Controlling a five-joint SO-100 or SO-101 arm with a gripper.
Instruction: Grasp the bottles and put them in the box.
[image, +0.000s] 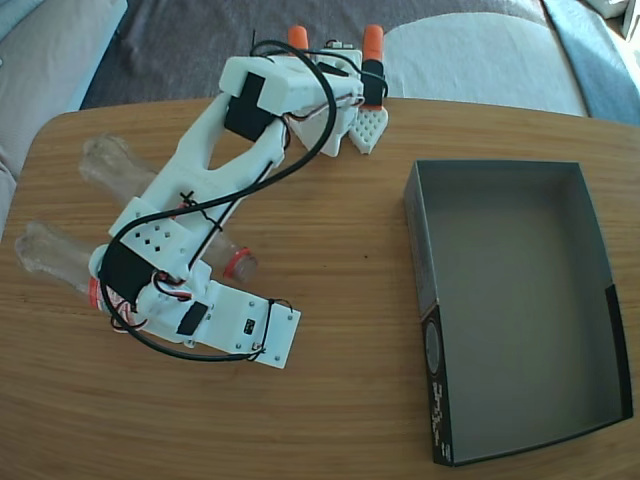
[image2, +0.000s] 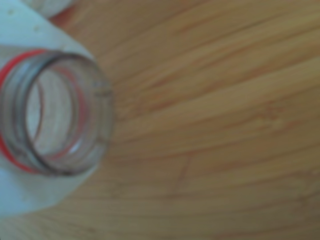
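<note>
Two clear bottles lie side by side at the left of the wooden table in the fixed view. The upper bottle (image: 112, 165) runs under the white arm, and its red-ringed mouth (image: 240, 265) pokes out past it. The lower bottle (image: 48, 255) has its red neck ring (image: 93, 292) at my gripper (image: 125, 300), which the arm mostly hides. In the wrist view a capless bottle mouth (image2: 55, 112) fills the left side, lying against a white part of the gripper (image2: 30, 195). The box (image: 510, 300), dark grey inside, stands empty at the right.
The arm's base sits at the table's far edge, held by two orange clamps (image: 372, 42). A bare stretch of table (image: 340, 260) lies between arm and box. Grey cushions (image: 480, 55) lie beyond the far edge.
</note>
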